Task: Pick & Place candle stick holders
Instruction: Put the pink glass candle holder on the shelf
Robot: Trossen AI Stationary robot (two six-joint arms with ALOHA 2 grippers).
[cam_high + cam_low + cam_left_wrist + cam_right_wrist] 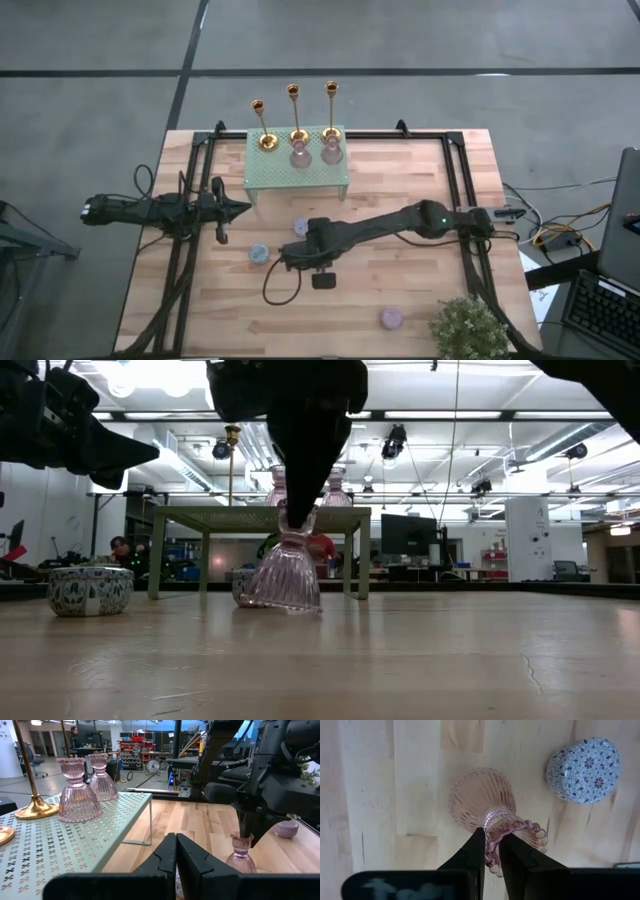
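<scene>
On the green rack (297, 170) stand three gold candlesticks (297, 112) and two pink glass holders (315, 152). Mid-table, the right claw (491, 851) pinches the third glass holder (487, 805); three small round holders (259, 254) remain. Left claw (176, 851) waits clenched.

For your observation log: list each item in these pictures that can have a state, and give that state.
Right gripper: shut on the rim of the pink glass holder, which stands upright on the table.
Left gripper: shut, empty, beside the green rack.
Three gold candlesticks: upright on the rack.
Two pink glass holders: upright on the rack.
Patterned round holder: on the table.
</scene>
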